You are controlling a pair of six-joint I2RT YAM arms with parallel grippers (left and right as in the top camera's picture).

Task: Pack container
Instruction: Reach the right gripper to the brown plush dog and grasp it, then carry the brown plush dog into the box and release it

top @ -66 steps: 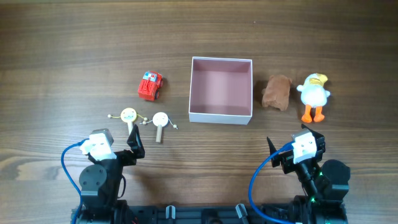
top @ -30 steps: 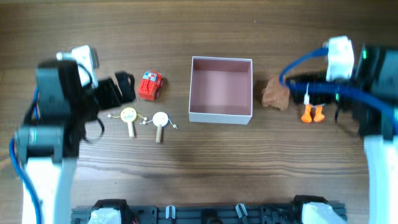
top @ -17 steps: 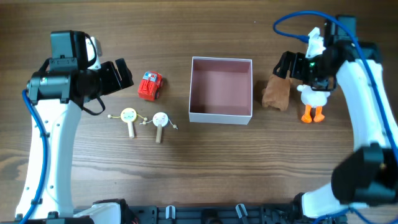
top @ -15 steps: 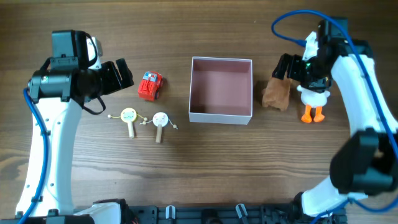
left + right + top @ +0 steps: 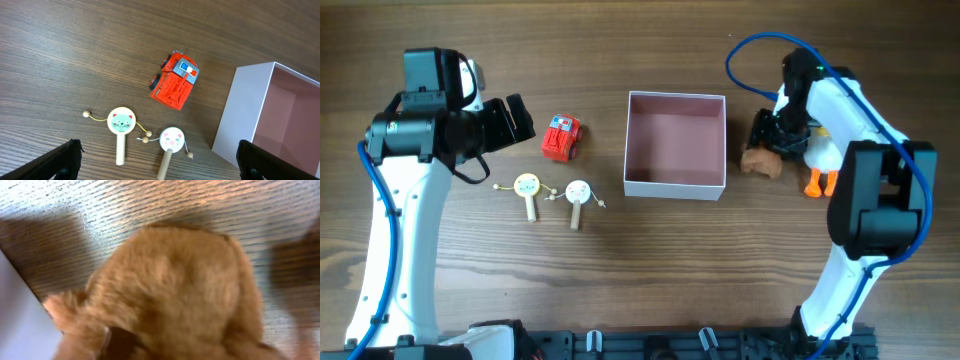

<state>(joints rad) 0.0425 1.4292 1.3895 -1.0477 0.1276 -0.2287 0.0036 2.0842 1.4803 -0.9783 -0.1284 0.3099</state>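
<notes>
The container (image 5: 675,187), a shallow white-walled box with a pink inside, stands empty at mid-table; its wall (image 5: 240,120) also shows in the left wrist view. My right gripper (image 5: 772,135) is down on a brown plush toy (image 5: 763,162) just right of the box and is closing on it. Fur of the plush toy (image 5: 175,295) fills the right wrist view and hides the fingers. My left gripper (image 5: 515,120) hovers open left of a red toy truck (image 5: 561,137), with nothing between its fingers (image 5: 62,160).
Two wooden rattle drums (image 5: 528,188) (image 5: 577,195) lie below the truck (image 5: 175,86); in the left wrist view they are the cat-faced one (image 5: 121,122) and the pig-faced one (image 5: 171,140). A white duck with orange feet (image 5: 820,160) lies right of the plush, partly under my right arm.
My right gripper has dropped onto the brown plush and is closing its fingers on it. The left arm has moved and risen, while the toys on the left have stayed still.
</notes>
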